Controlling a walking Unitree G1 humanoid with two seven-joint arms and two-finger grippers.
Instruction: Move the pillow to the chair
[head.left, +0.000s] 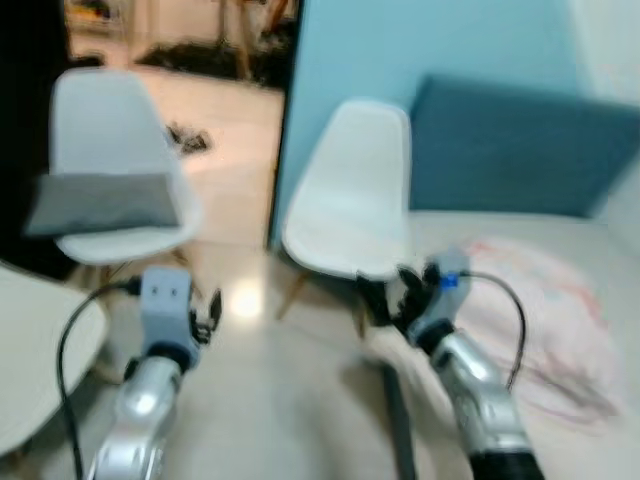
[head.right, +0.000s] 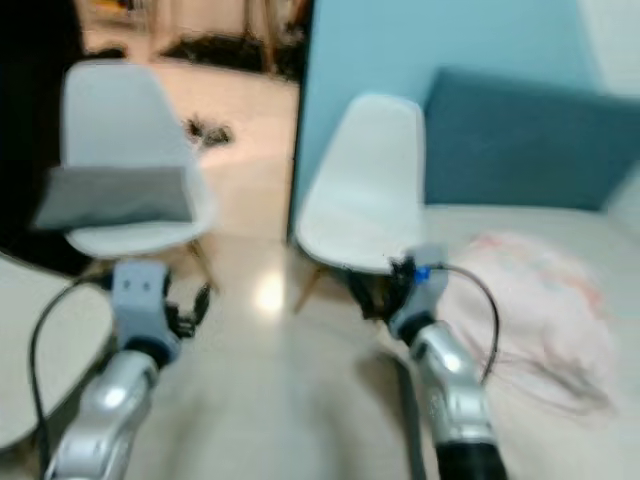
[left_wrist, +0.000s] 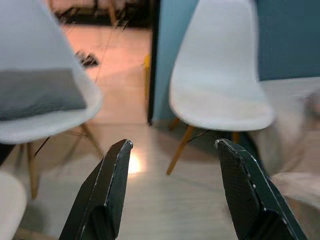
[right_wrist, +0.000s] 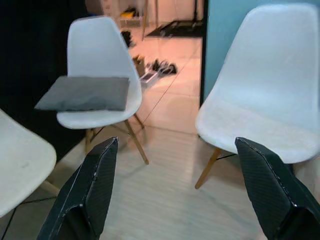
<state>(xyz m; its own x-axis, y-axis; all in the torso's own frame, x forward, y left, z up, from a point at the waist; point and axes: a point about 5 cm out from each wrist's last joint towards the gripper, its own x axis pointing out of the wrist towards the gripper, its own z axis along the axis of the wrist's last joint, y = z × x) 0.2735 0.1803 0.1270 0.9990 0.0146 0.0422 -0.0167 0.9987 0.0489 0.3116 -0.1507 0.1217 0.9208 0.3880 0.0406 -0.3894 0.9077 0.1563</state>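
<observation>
Both arms raised forward over the floor, nothing held.
Left gripper (left_wrist: 172, 192) and right gripper (right_wrist: 180, 187): fingers spread wide, empty. Flat grey pillow (right_wrist: 85, 93), soft-looking fabric, lies on the seat of the left chair (right_wrist: 97, 50), a smooth white moulded shell on wooden legs. Second chair (right_wrist: 272, 90) matches it; head views blurred, bed (head.left: 560, 300) pattern unclear.

Your left gripper (left_wrist: 172, 192) hangs over pale floor, fingers (left_wrist: 112, 185) spread wide and empty. Beyond them you see a grey pillow (left_wrist: 40, 93) lying on one white chair (left_wrist: 45, 127), with a second white chair (left_wrist: 220, 95) standing bare beside it
</observation>
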